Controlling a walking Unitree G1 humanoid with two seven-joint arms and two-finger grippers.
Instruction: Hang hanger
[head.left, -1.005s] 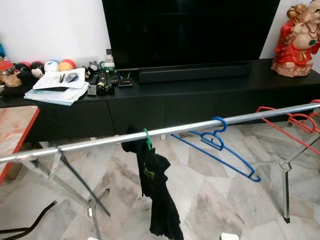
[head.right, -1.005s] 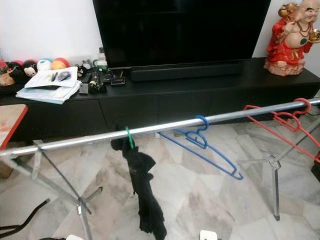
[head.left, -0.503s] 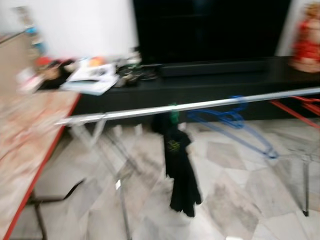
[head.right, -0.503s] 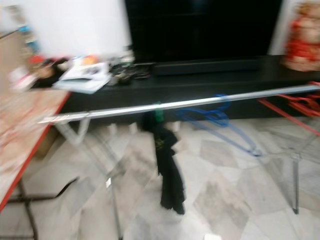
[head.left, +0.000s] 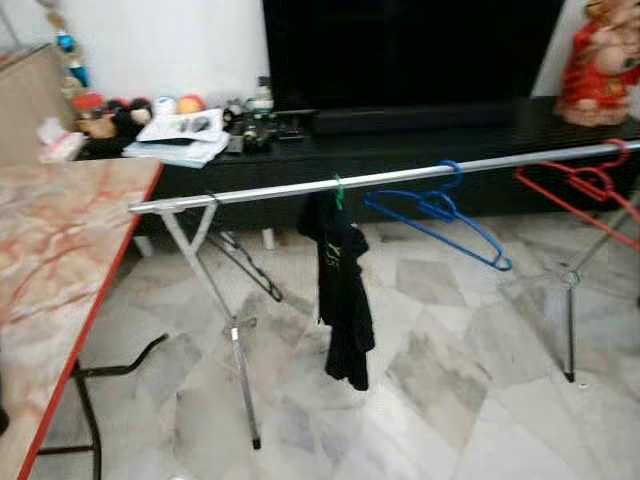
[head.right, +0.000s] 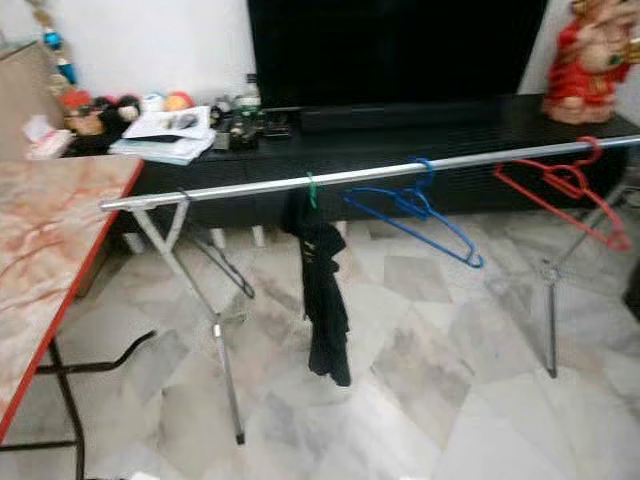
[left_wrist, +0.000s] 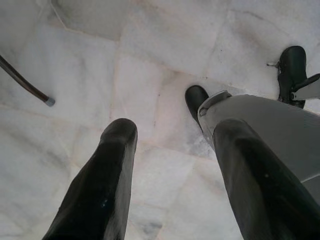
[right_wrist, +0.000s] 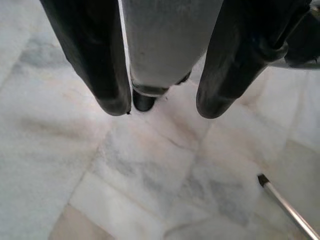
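A long silver rail (head.left: 400, 177) on a folding stand crosses the room in front of me. Four hangers hang on it: a black hanger near the left end, a green hanger (head.left: 339, 189) carrying a black garment (head.left: 344, 290), an empty blue hanger (head.left: 440, 208) to its right, and a red hanger (head.left: 585, 188) at the far right. Both arms hang idle over the marble floor. My left gripper (left_wrist: 172, 132) is open with nothing between its fingers (left_wrist: 107, 185). My right gripper (right_wrist: 164, 106) is open and empty too, its fingers (right_wrist: 95, 60) pointing down at the tiles.
A marble-topped table with a red edge (head.left: 60, 260) stands at my left. Behind the rail runs a black TV console (head.left: 420, 135) with papers (head.left: 180, 135), small items and a red statue (head.left: 600, 60). The stand's legs (head.left: 235, 340) spread across the floor.
The camera has pulled back and swung left, so the table at the left has come into view and the rail looks farther off. The hangers keep their places on the rail.
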